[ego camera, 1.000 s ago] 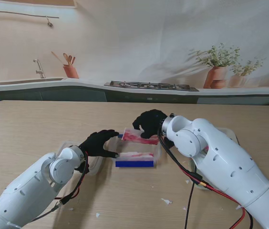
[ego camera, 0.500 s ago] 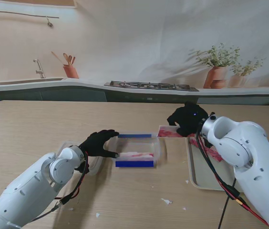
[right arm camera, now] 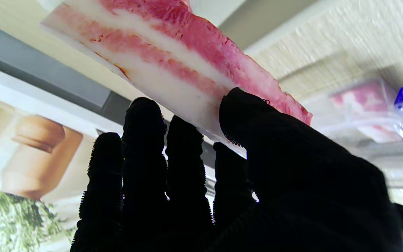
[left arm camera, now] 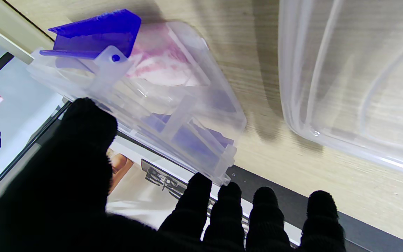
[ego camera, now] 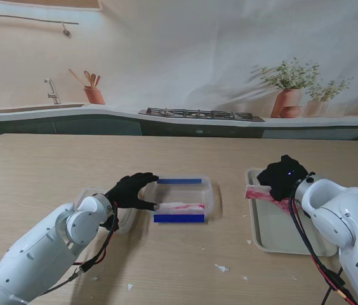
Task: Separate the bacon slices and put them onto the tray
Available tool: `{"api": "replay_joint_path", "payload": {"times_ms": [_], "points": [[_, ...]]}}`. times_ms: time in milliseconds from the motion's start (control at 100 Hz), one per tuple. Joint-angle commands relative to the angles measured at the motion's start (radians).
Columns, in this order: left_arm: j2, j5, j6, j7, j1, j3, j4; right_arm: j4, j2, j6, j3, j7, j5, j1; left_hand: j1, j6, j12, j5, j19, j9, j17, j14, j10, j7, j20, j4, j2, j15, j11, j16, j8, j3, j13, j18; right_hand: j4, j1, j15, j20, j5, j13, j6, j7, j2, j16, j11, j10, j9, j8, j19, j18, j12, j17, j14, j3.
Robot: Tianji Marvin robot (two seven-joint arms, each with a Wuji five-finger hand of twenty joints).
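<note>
The right hand [ego camera: 282,177] hangs over the far end of the tray [ego camera: 274,236], on the right side of the desk [ego camera: 52,171]. Its fingers [right arm camera: 142,119] and thumb pinch a bacon slice [right arm camera: 173,59] by one end, thumb on one face and the other fingers on the opposite face, as the right wrist view shows. In the stand view the slice [ego camera: 257,192] sticks out from the hand toward the left, with its free end over the tray's left rim. A second pink strip lies on the tray just nearer to me than the hand, partly hidden by the right wrist.

The left hand [ego camera: 130,190] rests at the left end of the clear plastic box [ego camera: 207,190], which sits near the middle of the desk, well apart from the tray. Its thumb presses on the box's near corner and the other fingers [left arm camera: 198,199] are spread at the end wall, so the hand is open and does not grip the box. The box has a blue clip [ego camera: 179,218] on the side nearer to me and another on the far side. More bacon [ego camera: 180,206] lies inside the box, along its nearer wall. A clear lid [left arm camera: 355,77] lies on the desk just beside the box, under the left wrist. A few small white scraps [ego camera: 221,268] lie on the desk nearer to me than the box.
</note>
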Motion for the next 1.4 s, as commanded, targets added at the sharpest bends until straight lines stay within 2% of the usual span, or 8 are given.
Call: {"api": "replay_joint_path", "payload": {"times_ms": [0,250,410,550,690,830,1070,1390], "points": [[-0.003,0.006,0.007,-0.022,0.012,0.011,0.008,0.006,0.001,0.006,0.014,0.018,-0.017,-0.031,0.033,0.012,0.006,-0.002,-0.045,-0.009,-0.005,-0.027,-0.045,0.005,0.021,0.011,-0.067,-0.019,0.005,-0.008,0.009,0.026,-0.034,0.001,-0.013,0.069,-0.001,0.014,0.038,0.002,-0.039,0.06,0.034,0.011,-0.008,-0.018,0.002,0.04,-0.01,0.023,0.014,-0.023,-0.016,0.042],[-0.003,0.008,0.009,-0.024,0.007,0.02,0.012,-0.001,0.001,0.003,0.048,0.011,-0.071,-0.081,0.032,0.012,0.005,-0.003,-0.045,-0.009,-0.005,-0.027,-0.044,0.005,0.021,0.011,-0.066,-0.02,0.005,-0.008,0.009,0.025,-0.034,0.001,-0.013,0.067,-0.008,0.014,0.038,-0.005,-0.047,0.057,0.037,0.011,-0.01,-0.025,0.0,0.042,-0.017,0.024,0.014,-0.027,-0.021,0.038],[-0.002,0.008,0.011,-0.029,0.001,0.03,0.018,-0.004,-0.003,0.045,0.049,-0.005,-0.063,-0.113,0.032,0.011,0.006,-0.003,-0.045,-0.009,-0.004,-0.026,-0.044,0.006,0.022,0.011,-0.065,-0.02,0.005,-0.008,0.009,0.025,-0.034,0.001,-0.012,0.069,-0.008,0.017,0.036,0.001,-0.037,0.057,0.037,0.011,-0.009,-0.018,0.002,0.043,-0.014,0.021,0.015,-0.016,-0.015,0.036],[-0.002,0.011,0.016,-0.029,0.001,0.031,0.016,-0.002,-0.009,0.105,0.031,-0.016,-0.042,-0.128,0.032,0.012,0.006,-0.003,-0.045,-0.01,-0.005,-0.026,-0.043,0.005,0.022,0.011,-0.064,-0.02,0.004,-0.008,0.009,0.024,-0.034,0.0,-0.011,0.069,-0.007,0.025,0.04,0.016,-0.038,0.056,0.032,0.01,-0.011,-0.01,0.009,0.041,0.0,0.017,0.011,0.005,-0.01,0.036],[-0.002,0.012,0.014,-0.027,-0.002,0.034,0.02,0.006,-0.013,0.191,-0.005,-0.002,0.022,-0.124,0.031,0.012,0.007,-0.004,-0.045,-0.009,-0.004,-0.027,-0.045,0.006,0.022,0.011,-0.063,-0.02,0.004,-0.009,0.009,0.024,-0.034,0.001,-0.012,0.072,-0.007,0.029,0.041,0.026,-0.029,0.056,0.028,0.009,-0.012,0.001,0.013,0.039,0.009,0.017,0.009,0.015,0.003,0.038],[-0.003,0.011,0.013,-0.026,-0.001,0.031,0.021,0.009,-0.014,0.244,-0.036,0.034,0.018,-0.118,0.031,0.011,0.007,-0.004,-0.045,-0.01,-0.004,-0.028,-0.045,0.006,0.022,0.011,-0.063,-0.02,0.004,-0.009,0.01,0.023,-0.034,0.0,-0.012,0.069,-0.008,0.031,0.035,0.029,-0.037,0.055,0.033,0.008,-0.013,-0.001,0.011,0.038,0.013,0.016,0.008,0.02,0.002,0.036],[-0.003,0.007,0.011,-0.026,-0.002,0.027,0.024,0.034,-0.02,0.37,-0.093,0.031,0.033,-0.104,0.032,0.012,0.007,-0.004,-0.045,-0.01,-0.005,-0.028,-0.044,0.005,0.022,0.011,-0.065,-0.02,0.004,-0.009,0.009,0.024,-0.034,0.0,-0.007,0.073,-0.031,0.03,0.017,0.045,-0.025,0.058,0.046,-0.007,-0.025,0.01,0.017,0.049,0.019,0.011,-0.01,0.033,0.009,0.03],[-0.004,0.006,0.008,-0.025,-0.006,0.03,0.028,0.063,-0.021,0.449,-0.129,0.029,0.086,-0.091,0.032,0.012,0.007,-0.004,-0.045,-0.01,-0.005,-0.026,-0.043,0.005,0.022,0.011,-0.065,-0.02,0.004,-0.009,0.009,0.024,-0.034,0.0,-0.004,0.076,-0.047,0.023,0.002,0.056,-0.01,0.059,0.058,-0.019,-0.027,0.016,0.011,0.053,0.022,0.003,-0.031,0.049,0.015,0.027]]}}
